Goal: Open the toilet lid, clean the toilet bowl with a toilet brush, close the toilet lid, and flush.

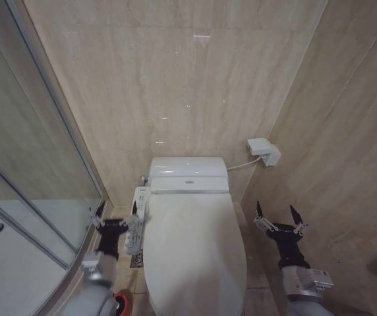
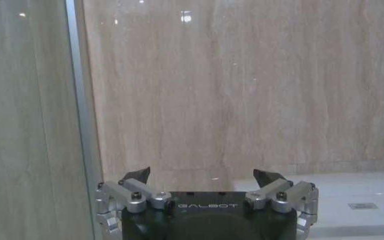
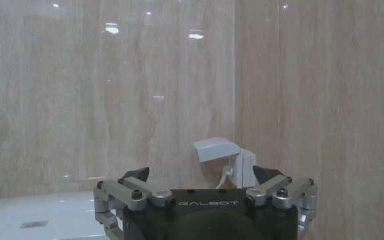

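**Both grippers spread wide beside the closed toilet**

From the head view I see my left gripper [image 1: 116, 220] hanging on the left flank of the toilet, its dark fingers parted with nothing between them. Just beside it, on its inner side, is the white button panel [image 1: 138, 220] fixed along the side of the white ceramic oval toilet bowl [image 1: 150, 289]. The large white glossy plastic oval toilet lid [image 1: 192, 247] lies down flat over the bowl, between my two grippers. Behind the left gripper, low at the edge of the view, a bit of the round red holder [image 1: 121, 303] shows on the floor; I cannot make out the brush itself.

My right gripper [image 1: 279, 220] sits on the other flank of the lid, well apart from it, fingers splayed wide and holding nothing. Ahead of it and higher up, a white wall socket box [image 1: 263, 151] with a cable is mounted on the beige marble-look wall. In the right wrist view the same box [image 3: 225, 160] stands just beyond the spread fingers [image 3: 135, 176].

In the left wrist view the parted fingers [image 2: 136, 176] face the beige wall, with the glass shower panel [image 2: 25, 120] on one side.
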### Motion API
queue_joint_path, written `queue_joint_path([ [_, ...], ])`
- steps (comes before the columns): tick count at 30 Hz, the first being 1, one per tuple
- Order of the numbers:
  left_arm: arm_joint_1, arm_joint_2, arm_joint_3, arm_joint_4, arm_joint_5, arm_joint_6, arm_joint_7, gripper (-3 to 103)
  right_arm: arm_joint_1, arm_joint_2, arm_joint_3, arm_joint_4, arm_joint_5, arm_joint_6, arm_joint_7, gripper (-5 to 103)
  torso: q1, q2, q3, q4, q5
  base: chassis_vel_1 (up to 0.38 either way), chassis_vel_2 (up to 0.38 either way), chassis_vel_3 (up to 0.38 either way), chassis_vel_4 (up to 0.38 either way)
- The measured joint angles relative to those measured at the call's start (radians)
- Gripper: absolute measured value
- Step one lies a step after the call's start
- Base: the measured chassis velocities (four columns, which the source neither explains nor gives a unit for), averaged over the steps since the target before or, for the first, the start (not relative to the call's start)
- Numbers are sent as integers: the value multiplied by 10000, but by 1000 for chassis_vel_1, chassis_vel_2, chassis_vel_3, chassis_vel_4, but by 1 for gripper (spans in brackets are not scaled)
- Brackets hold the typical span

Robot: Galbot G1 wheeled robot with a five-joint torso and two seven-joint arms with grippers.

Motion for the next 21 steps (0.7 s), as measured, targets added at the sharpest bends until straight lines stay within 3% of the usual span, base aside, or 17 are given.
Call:
queue_joint_path([
  [3, -31, 10, 17, 83, 93, -449, 155, 100, 0, 0, 0, 0, 0, 0, 0, 100, 0, 0, 0, 2, -2, 0, 0, 0, 0],
  [5, -27, 6, -40, 322, 335, -1298, 551, 100, 0, 0, 0, 0, 0, 0, 0, 100, 0, 0, 0, 2, -2, 0, 0, 0, 0],
  [6, -27, 6, -40, 322, 335, -1298, 551, 100, 0, 0, 0, 0, 0, 0, 0, 100, 0, 0, 0, 2, -2, 0, 0, 0, 0],
  [10, -11, -3, -426, 859, 672, -2589, 1332, 100, 0, 0, 0, 0, 0, 0, 0, 100, 0, 0, 0, 1, -4, 0, 0, 0, 0],
  [13, 29, 14, -706, 1261, 912, -3092, 1426, 100, 0, 0, 0, 0, 0, 0, 0, 100, 0, 0, 0, 2, -4, 0, 0, 0, 0],
  [21, 252, -83, -1405, 1698, 246, -3179, 755, 100, 0, 0, 0, 0, 0, 0, 0, 100, 0, 0, 0, 2, -4, 0, 0, 0, 0],
])
